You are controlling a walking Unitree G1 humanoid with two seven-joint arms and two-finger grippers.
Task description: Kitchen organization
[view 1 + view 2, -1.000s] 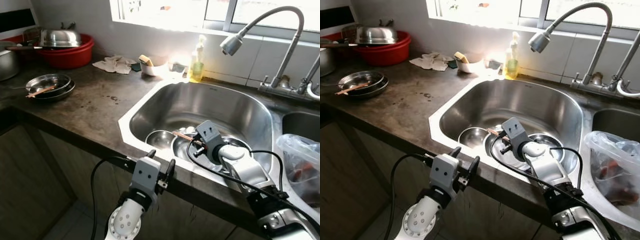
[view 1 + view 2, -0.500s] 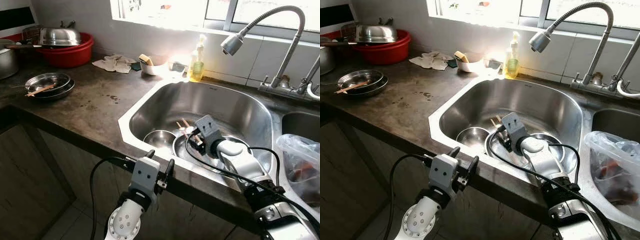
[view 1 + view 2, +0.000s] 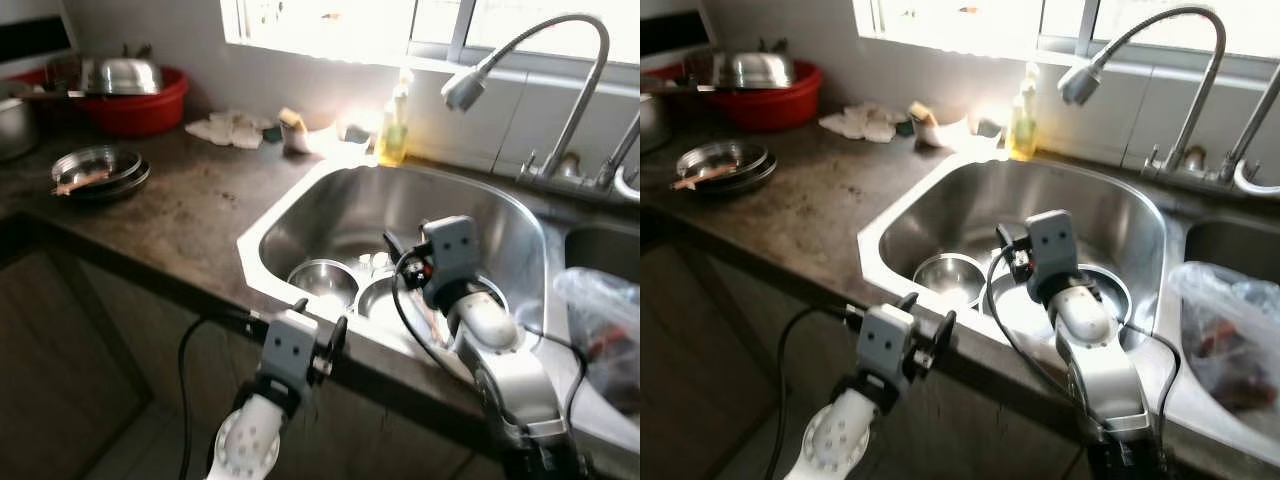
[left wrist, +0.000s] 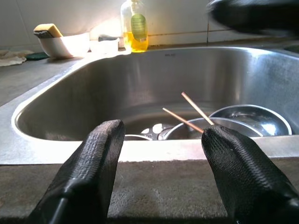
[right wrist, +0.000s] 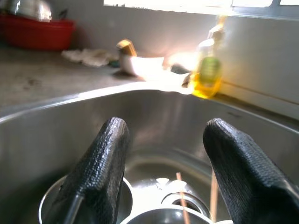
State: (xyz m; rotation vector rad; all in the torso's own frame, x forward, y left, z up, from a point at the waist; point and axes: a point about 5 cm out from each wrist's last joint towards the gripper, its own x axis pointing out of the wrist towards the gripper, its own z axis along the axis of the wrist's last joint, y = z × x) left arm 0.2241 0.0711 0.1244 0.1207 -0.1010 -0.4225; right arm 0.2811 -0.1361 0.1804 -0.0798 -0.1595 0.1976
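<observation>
Wooden chopsticks (image 5: 181, 201) in sink bowls, below spread, empty right tool (image 5: 161, 186)

The dark countertop (image 3: 190, 215) carries a red basin (image 3: 140, 105), stacked steel plates (image 3: 98, 172), crumpled cloths (image 3: 232, 128), a white bowl (image 3: 305, 135) and a yellow soap bottle (image 3: 393, 130). The inset steel sink (image 3: 470, 215) holds steel bowls (image 3: 323, 278) and apparently two chopsticks (image 4: 196, 112).

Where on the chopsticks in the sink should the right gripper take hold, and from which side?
Probably the raised upper ends of the chopsticks, coming from above: they lean out of the steel bowl, lower ends hidden inside. The right gripper hovers open over them.
</observation>
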